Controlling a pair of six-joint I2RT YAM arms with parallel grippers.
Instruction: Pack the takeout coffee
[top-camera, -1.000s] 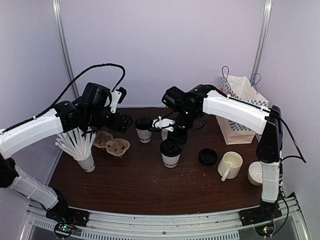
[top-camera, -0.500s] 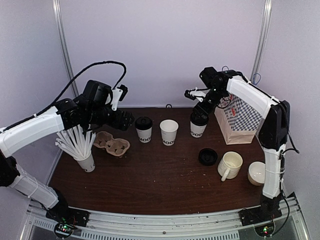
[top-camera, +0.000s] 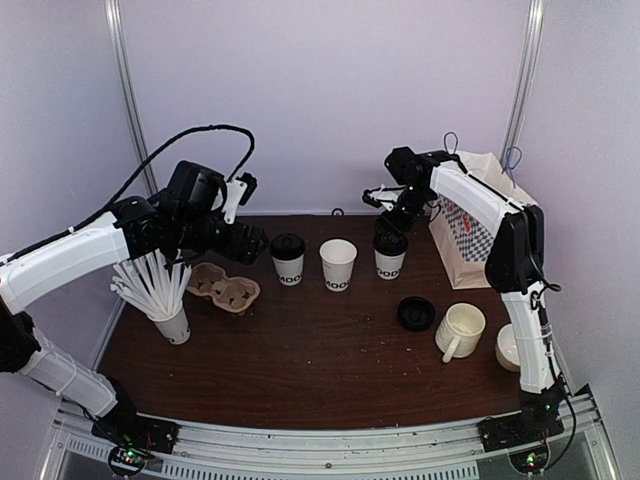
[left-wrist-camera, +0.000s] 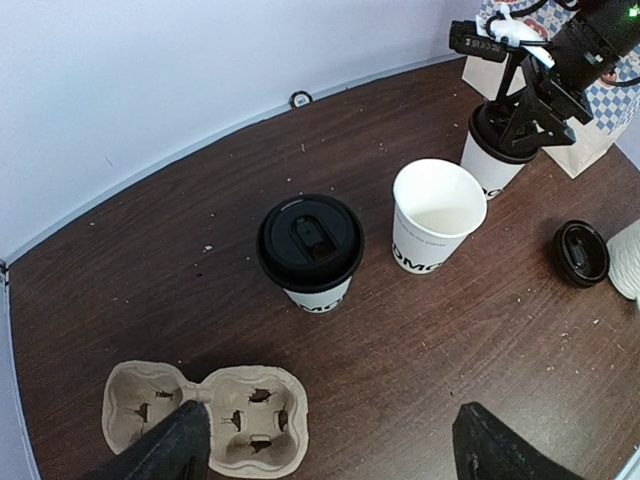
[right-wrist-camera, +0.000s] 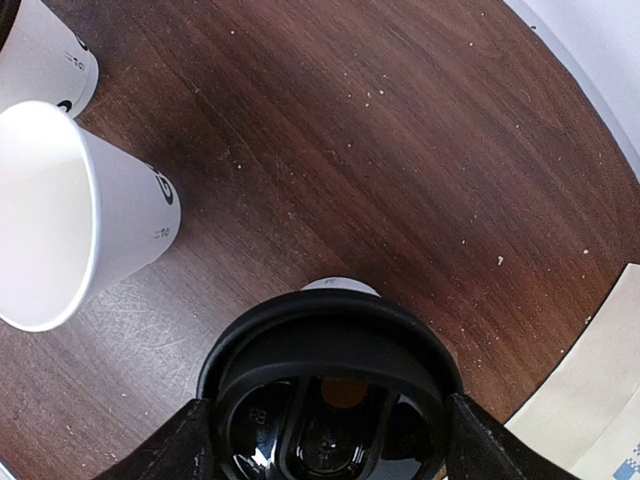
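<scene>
Three white "MOO" cups stand in a row at the back of the table. The left cup (top-camera: 287, 258) (left-wrist-camera: 310, 245) has a black lid. The middle cup (top-camera: 338, 264) (left-wrist-camera: 435, 210) (right-wrist-camera: 60, 215) is open. My right gripper (top-camera: 392, 234) (right-wrist-camera: 330, 440) is opening around the lid of the third cup (top-camera: 390, 256) (left-wrist-camera: 498, 145) (right-wrist-camera: 330, 390), its fingers on either side, at or just above the table beside the paper bag. A loose black lid (top-camera: 415, 313) (left-wrist-camera: 582, 252) lies in front. My left gripper (top-camera: 242, 243) (left-wrist-camera: 330, 460) is open and empty above the pulp cup carrier (top-camera: 225, 287) (left-wrist-camera: 210, 420).
A checked paper bag (top-camera: 485, 225) stands at the back right. A cream mug (top-camera: 460, 330) and a white cup (top-camera: 512, 346) sit at the front right. A cup of white straws (top-camera: 160, 295) stands at the left edge.
My right gripper carried the lidded cup from the table's middle up and to the back right, then lowered it beside the bag. The left arm barely moved.
</scene>
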